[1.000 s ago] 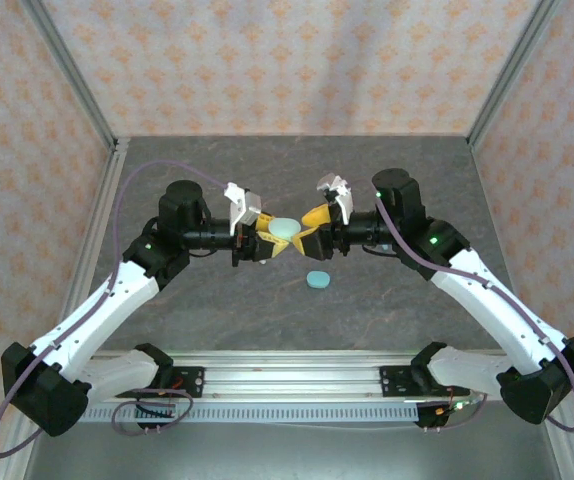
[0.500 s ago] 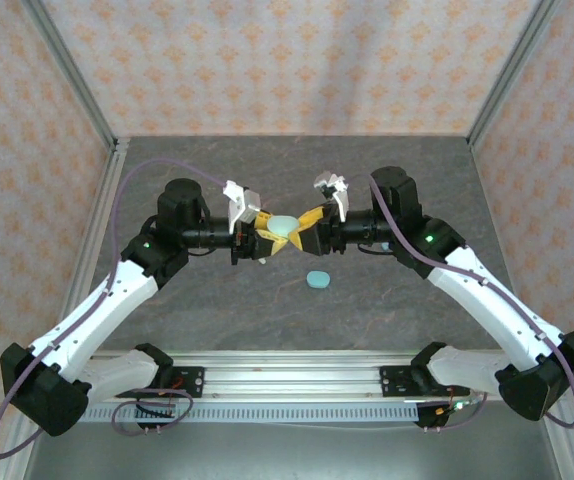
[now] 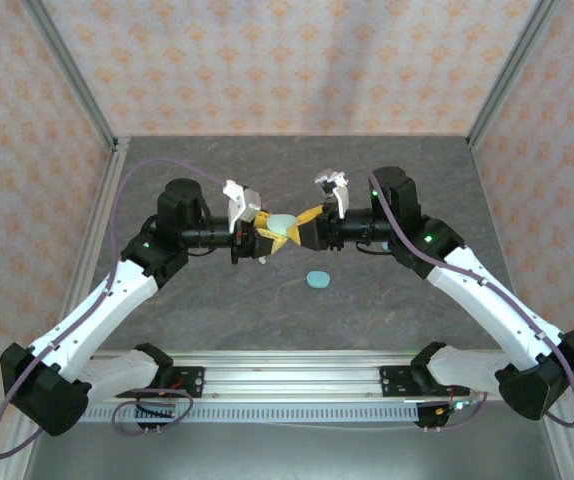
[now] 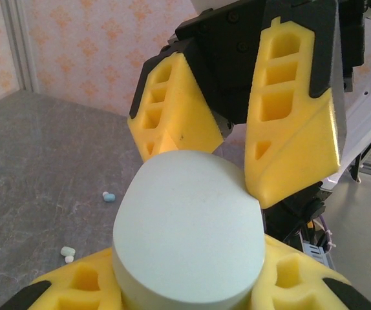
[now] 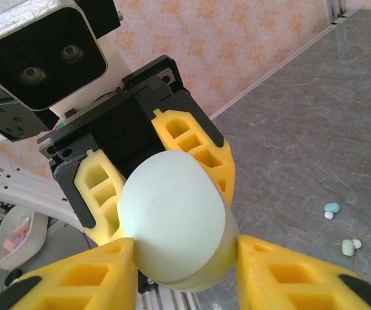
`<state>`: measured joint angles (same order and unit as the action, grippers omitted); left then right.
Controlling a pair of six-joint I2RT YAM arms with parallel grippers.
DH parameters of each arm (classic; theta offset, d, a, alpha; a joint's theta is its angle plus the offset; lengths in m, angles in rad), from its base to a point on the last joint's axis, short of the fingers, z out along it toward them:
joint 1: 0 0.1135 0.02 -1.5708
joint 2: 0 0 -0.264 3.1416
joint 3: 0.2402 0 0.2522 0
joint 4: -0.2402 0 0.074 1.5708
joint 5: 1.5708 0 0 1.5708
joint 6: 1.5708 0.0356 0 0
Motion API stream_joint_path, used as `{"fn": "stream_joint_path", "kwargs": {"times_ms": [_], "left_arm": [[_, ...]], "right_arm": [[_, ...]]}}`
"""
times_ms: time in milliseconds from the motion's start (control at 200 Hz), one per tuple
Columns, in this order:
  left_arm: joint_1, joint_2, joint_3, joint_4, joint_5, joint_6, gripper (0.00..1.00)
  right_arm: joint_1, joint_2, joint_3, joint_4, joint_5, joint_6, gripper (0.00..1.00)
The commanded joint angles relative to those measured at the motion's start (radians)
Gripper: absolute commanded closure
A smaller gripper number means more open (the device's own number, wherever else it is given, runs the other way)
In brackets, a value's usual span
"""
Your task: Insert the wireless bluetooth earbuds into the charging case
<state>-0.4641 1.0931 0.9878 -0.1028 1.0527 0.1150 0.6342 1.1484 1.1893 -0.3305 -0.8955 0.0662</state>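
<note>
Item: mint oval charging case (image 3: 283, 227), centre of top view, held off the table (image 3: 387, 180).
Left gripper (image 3: 267, 236): clamped on one end.
Right gripper (image 3: 303, 228): jaws hug the other end, firm grip uncertain.
Earbuds (image 4: 108, 196): on the table, left of centre in the left wrist view.
Second teal case (image 3: 317, 279): on the table, just below centre.

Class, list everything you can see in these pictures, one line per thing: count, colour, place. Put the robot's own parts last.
Held charging case: one, pale mint, in the air between the two tools.
Second charging case: one, teal, lying on the table nearer the arm bases.
Earbuds: two tiny clusters, teal-and-white and mint-and-white, on the table; exact count too small to tell.
Table: one, grey stone pattern.
Walls: peach, patterned, around the table.
Left tool: one, yellow fingers, shut on the held charging case.
Right tool: one, yellow fingers, flanking the same case; grip unclear.
Arms: two, white and black, reaching inward.
</note>
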Motion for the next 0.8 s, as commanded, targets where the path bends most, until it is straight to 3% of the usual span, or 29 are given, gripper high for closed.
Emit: {"fn": "stream_joint_path", "kwargs": {"times_ms": [0,240,796], "left_arm": [[-0.024,-0.025,0.032,-0.015,0.082,0.035,0.86],[-0.028,-0.024,0.035,-0.015,0.089,0.036,0.86],[-0.038,-0.022,0.043,-0.028,0.091,0.041,0.87]], "right_arm": [[-0.010,0.014,0.027,0.087,0.093,0.041,0.65],[-0.013,0.015,0.018,0.115,0.093,0.104,0.72],[-0.034,0.008,-0.003,0.168,0.164,0.204,0.58]]}}
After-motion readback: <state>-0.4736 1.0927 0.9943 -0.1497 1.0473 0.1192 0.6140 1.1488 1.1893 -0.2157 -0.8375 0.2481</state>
